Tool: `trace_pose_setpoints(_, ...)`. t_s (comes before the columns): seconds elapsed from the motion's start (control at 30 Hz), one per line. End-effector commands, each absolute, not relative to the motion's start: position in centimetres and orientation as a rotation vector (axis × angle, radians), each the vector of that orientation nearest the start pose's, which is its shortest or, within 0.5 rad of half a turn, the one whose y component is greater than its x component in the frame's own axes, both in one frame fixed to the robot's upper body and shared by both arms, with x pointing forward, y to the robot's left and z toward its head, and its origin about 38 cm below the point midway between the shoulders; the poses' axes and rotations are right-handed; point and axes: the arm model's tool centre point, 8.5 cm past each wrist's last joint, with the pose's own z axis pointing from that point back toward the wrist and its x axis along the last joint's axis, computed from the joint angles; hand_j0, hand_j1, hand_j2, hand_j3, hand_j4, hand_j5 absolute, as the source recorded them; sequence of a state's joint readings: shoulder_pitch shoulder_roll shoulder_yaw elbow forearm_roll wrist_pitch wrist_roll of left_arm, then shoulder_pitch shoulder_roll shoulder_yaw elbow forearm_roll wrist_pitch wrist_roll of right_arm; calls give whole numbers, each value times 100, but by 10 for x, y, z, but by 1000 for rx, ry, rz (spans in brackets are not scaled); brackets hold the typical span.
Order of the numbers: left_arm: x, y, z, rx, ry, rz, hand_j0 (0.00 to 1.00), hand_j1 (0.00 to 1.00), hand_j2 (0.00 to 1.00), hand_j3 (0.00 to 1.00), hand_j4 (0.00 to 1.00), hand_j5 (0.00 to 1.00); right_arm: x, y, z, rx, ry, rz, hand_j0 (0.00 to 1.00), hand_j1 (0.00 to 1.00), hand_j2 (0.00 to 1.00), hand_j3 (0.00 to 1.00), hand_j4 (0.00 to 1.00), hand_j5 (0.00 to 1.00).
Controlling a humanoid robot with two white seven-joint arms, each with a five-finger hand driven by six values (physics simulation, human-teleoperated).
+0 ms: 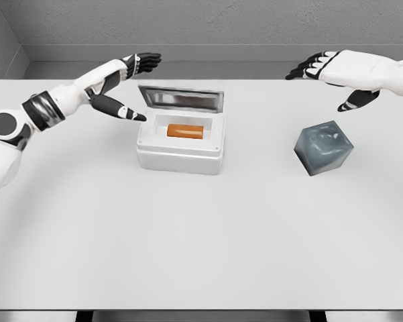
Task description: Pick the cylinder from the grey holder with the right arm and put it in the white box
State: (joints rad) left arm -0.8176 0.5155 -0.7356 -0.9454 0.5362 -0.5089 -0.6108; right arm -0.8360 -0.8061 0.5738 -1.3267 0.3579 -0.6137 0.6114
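Observation:
An orange cylinder lies on its side inside the white box, whose lid stands raised at the back. The grey holder sits to the right of the box and holds nothing that I can see. My right hand hovers above and behind the holder, fingers spread, holding nothing. My left hand reaches in beside the box's left rear corner, fingers extended and apart from the lid.
The white table stretches wide in front of the box and holder. A grey wall runs along the table's far edge.

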Motion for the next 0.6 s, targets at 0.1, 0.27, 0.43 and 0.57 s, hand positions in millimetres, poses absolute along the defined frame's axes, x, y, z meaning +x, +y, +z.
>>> trace_pose_setpoints(0.1,512,270,204,-340,-1745,-1096,100,100,100,100,100,100,474,-325,291,-553,-1426,2048,100,100,100,100,100,100)
trace_pose_setpoints(0.27,509,283,213,-310,-1754,-1114,100,100,100,100,100,100,474,-324,290,-550,-1423,2052,100,100,100,100,100,100)
trace_pose_setpoints(0.43,506,299,203,-284,-1721,-1099,100,100,100,100,100,100,474,-323,290,-550,-1423,2054,100,100,100,100,100,100)
trace_pose_setpoints(0.57,502,314,195,-259,-1694,-1089,100,100,100,100,100,100,474,-323,290,-548,-1422,2054,100,100,100,100,100,100)
